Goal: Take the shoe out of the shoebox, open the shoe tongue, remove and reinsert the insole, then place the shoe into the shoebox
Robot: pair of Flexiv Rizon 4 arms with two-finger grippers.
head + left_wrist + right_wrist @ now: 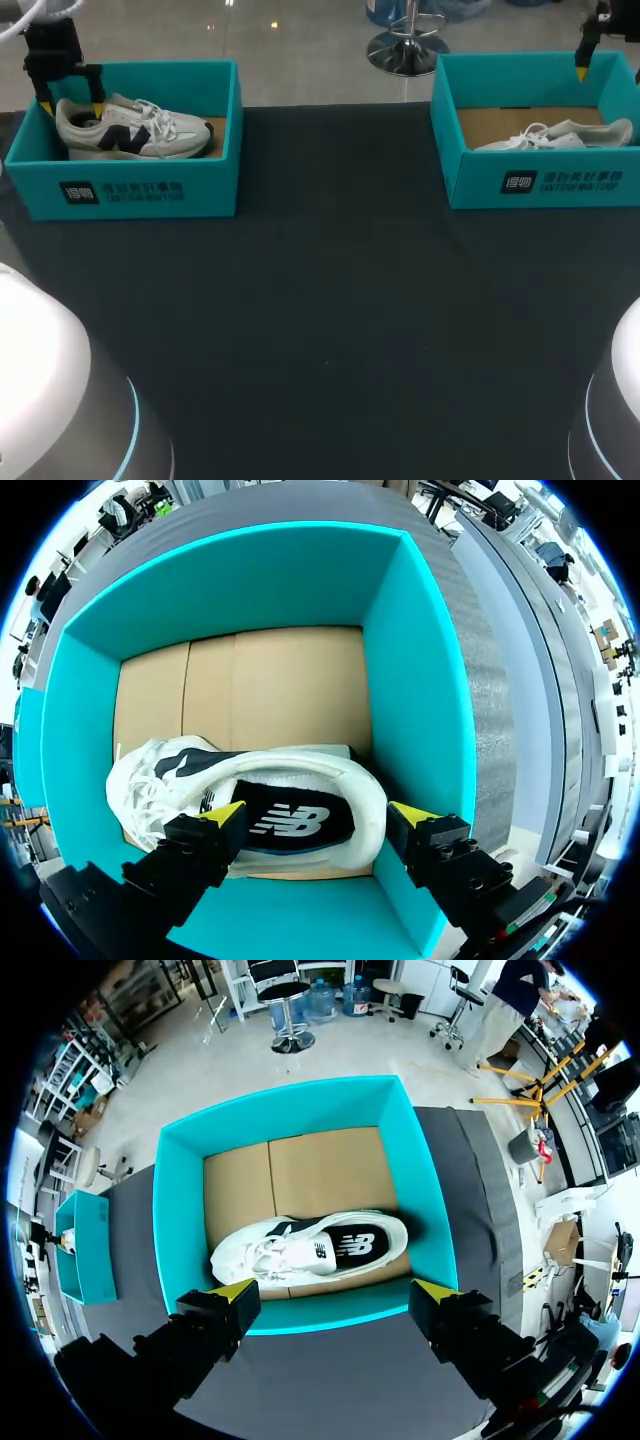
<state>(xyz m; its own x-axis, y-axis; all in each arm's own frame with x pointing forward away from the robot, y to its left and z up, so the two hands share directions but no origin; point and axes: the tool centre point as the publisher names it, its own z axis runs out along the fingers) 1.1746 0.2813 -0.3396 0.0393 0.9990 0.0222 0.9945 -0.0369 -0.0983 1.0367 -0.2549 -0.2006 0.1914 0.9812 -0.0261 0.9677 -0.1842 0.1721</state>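
Head view: a left shoebox, teal, is seen at the far left corner of the dark tabletop. A left shoe, white with a navy side mark, lies inside it on its sole, with the heel at the box's outer end and the toe toward the middle of the tabletop. The left gripper is placed at that heel, one yellow tip on each side. A right shoebox, also teal, is seen at the far right corner. A white right shoe lies inside it along the near wall. The right gripper is held above the far wall of this box; only one tip is shown here.

Left wrist view: the left gripper is spread wide, and the heel of the left shoe sits between its fingers. A grip from both sides is not seen, so it is noted as released. The dark insole is visible through the shoe opening. The shoe sits on the cardboard floor of the left shoebox, against the wall nearest the gripper.

Right wrist view: the right gripper is held high over the right shoebox, fingers parted, nothing grasped. The right shoe is seen flat on the brown floor, near the wall closest to the gripper. The left shoebox is seen well apart at the other end of the tabletop.
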